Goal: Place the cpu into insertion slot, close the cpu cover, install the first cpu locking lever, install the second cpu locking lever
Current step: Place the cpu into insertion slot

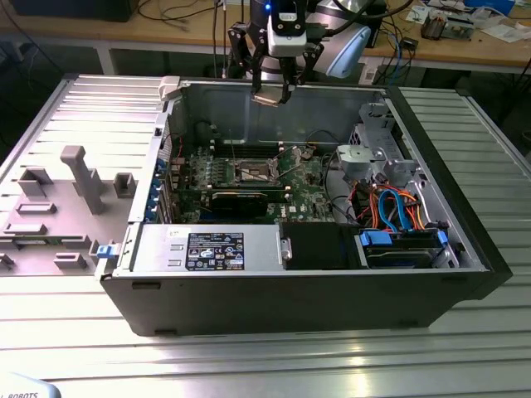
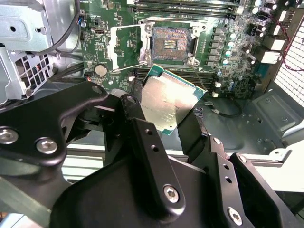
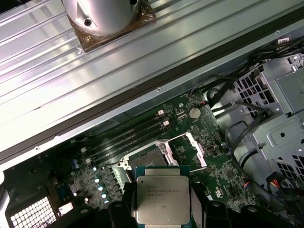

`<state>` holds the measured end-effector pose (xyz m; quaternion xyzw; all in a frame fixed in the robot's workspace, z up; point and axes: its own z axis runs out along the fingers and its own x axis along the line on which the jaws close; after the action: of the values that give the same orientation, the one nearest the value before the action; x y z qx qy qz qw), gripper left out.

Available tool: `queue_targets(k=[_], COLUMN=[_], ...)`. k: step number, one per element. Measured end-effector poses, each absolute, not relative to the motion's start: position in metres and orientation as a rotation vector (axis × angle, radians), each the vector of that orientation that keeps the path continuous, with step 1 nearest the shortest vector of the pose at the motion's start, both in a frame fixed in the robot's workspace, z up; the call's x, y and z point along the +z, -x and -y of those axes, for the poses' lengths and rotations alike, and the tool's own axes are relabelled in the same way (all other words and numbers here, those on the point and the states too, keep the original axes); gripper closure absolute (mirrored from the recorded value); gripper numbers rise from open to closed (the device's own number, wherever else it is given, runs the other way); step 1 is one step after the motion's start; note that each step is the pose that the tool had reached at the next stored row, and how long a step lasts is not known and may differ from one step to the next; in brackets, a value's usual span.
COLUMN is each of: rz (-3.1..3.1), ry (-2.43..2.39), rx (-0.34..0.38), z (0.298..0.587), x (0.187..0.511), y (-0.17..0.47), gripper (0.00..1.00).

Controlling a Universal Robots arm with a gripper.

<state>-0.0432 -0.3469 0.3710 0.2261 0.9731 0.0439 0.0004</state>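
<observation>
We are finding print in three places: faint engraved lines on the top of the chip (image 3: pixel 161 199), a black-and-white sticker (image 1: pixel 215 249) on the grey metal box (image 1: pixel 158 249) along the case's near side, and small white markings scattered over the green board (image 2: pixel 223 71). We are leaving all of it unread.

The arm is reaching down from above the far wall of the open black computer case (image 1: pixel 332 290). The gripper (image 1: pixel 272 93) is pointing downward and hanging high over the board. Its two black fingers (image 2: pixel 142 137) are pressing on opposite edges of the chip, so the tool is clamped on it.

In the exterior view the chip is showing as a small, slightly tilted, pale square at the fingertips, well above the socket (image 1: pixel 253 173) and apart from it. In the second wrist view we are seeing the chip's dull silver lid, scuffed and matt, edged by a thin green border. There the socket's brownish-gold contact field is lying bare inside a silver rim. The cover (image 2: pixel 112 47), a thin metal frame with a square window, is lying swung open beside the socket.

The case is resting on a ribbed metal table (image 1: pixel 249 356), with grey moulded blocks (image 1: pixel 83 178) on the exterior view's left.
</observation>
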Motion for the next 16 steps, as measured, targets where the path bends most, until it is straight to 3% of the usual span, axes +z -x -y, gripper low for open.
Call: queue_targets(k=[16], rz=[-3.041], ry=[-0.768], rx=[0.138], z=[0.3469], x=[0.3703], y=[0.0436], gripper=[0.46])
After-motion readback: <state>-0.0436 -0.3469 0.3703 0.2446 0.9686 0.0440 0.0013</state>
